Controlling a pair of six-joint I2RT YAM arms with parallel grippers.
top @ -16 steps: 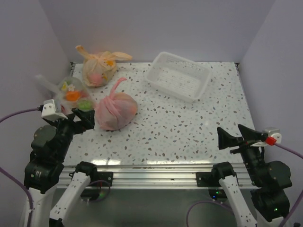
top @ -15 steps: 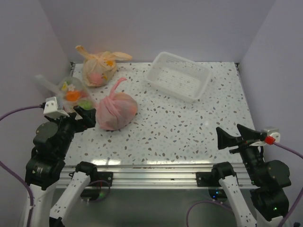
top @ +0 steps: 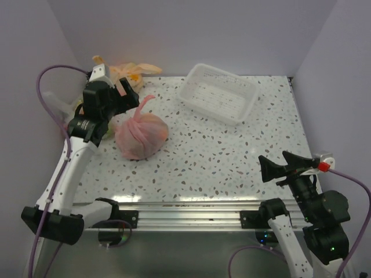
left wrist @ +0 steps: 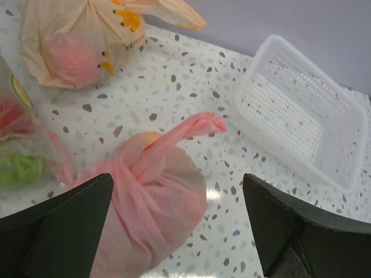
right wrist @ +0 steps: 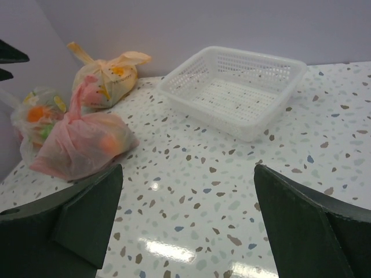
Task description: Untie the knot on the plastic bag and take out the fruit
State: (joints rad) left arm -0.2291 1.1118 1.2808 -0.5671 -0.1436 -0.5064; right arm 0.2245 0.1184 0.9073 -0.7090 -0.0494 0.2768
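- left gripper [top: 110, 92] is wide open, nothing between its fingers; it hangs in the air over the far-left part of the table [top: 232, 150]
- in the top view it covers most of the bag [right wrist: 107, 81]; only the bag's top and both tails show past it
- bag sits at the far-left corner, by the back wall; pale peach with small orange-yellow marks
- knot [right wrist: 107, 65] is tied, on top of the bag, with 2 tails sticking out to the sides; no gripper touches it
- fruit [left wrist: 69, 58] is inside the closed bag; 1 pinkish-red blur shows through the film; which fruit, cannot tell
- pink bag [top: 142, 134] lies nearer than the peach bag, apart from it, with a twisted tail pointing up and back; in the left wrist view it sits low between the 2 fingers, not touched
- clear bag [right wrist: 37, 116] is at the left edge, just beside the pink bag; orange and green shapes show inside
- basket [right wrist: 232, 52], white and perforated, is at the far middle of the table, well apart from the bags
- right gripper [top: 275, 162] is spread open with nothing in it; it is at the near-right edge, aimed over the table, well apart from all 3 bags
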